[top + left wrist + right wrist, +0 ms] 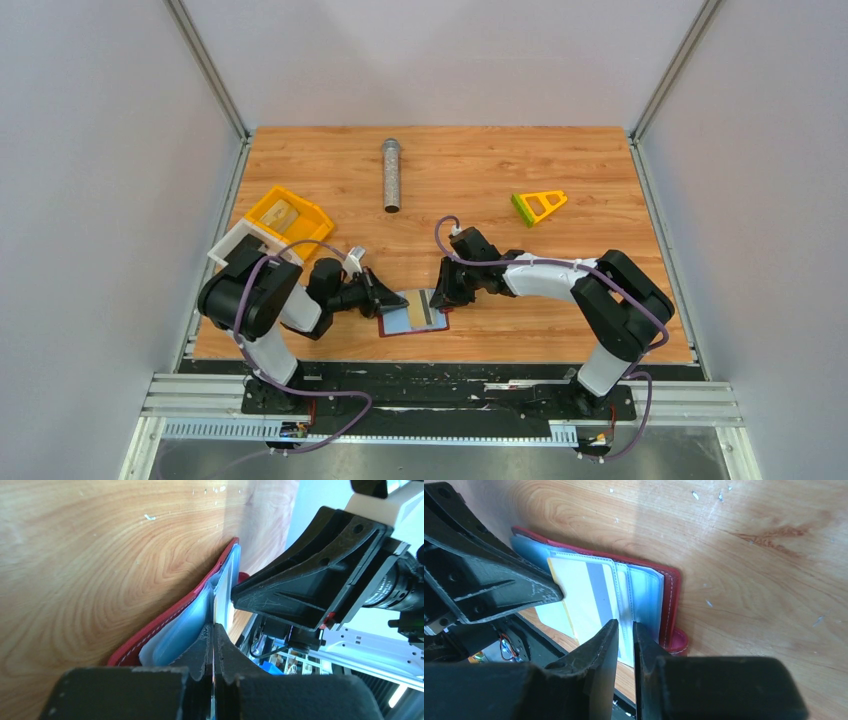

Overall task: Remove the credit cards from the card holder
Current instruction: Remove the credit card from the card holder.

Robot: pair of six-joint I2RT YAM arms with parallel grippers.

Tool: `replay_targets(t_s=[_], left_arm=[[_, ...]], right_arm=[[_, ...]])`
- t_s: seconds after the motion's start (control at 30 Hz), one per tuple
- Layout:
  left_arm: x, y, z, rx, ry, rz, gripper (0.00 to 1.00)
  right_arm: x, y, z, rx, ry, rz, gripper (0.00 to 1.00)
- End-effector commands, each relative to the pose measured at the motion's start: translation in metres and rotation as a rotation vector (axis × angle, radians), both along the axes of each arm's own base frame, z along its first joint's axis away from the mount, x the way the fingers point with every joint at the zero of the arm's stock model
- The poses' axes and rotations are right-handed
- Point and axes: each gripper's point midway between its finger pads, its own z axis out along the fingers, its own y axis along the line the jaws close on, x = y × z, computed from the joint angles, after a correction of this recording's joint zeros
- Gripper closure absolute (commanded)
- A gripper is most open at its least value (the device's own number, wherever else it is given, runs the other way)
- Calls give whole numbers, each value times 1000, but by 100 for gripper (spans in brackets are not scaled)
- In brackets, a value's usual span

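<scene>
Card holder [670, 592], one, in left claw; no card in right claw yet.

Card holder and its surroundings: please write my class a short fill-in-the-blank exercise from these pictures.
1. The card holder lies ___ on the table, its blue pockets showing.
2. Its outer cover is ___.
3. The left gripper and right gripper meet it from ___ sides.
4. The tray at the table's left edge is mostly ___.
Missing words: open; red; opposite; yellow.
</scene>
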Motion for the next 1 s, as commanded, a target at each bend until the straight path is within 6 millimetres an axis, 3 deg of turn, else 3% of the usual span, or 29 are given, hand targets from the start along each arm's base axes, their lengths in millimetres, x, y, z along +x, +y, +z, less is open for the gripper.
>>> replay_targets(t_s=[0.0,0.37,0.57,0.77,0.97], left_arm=[[7,14,3,40,-24,34,100],[1,36,7,247,-50,20,100],[3,43,17,295,-57,22,100],[2,45,27,296,-39,48,100],[0,45,34,295,-9,49,100]], right_arm=[[-3,-11,-14,-55,13,-18,81],[1,-9,-11,-54,2,-11,82],[11,-4,16,-29,-80,27,81],[23,17,64,31,-360,229,76],[19,36,88,44,-718,389,71]])
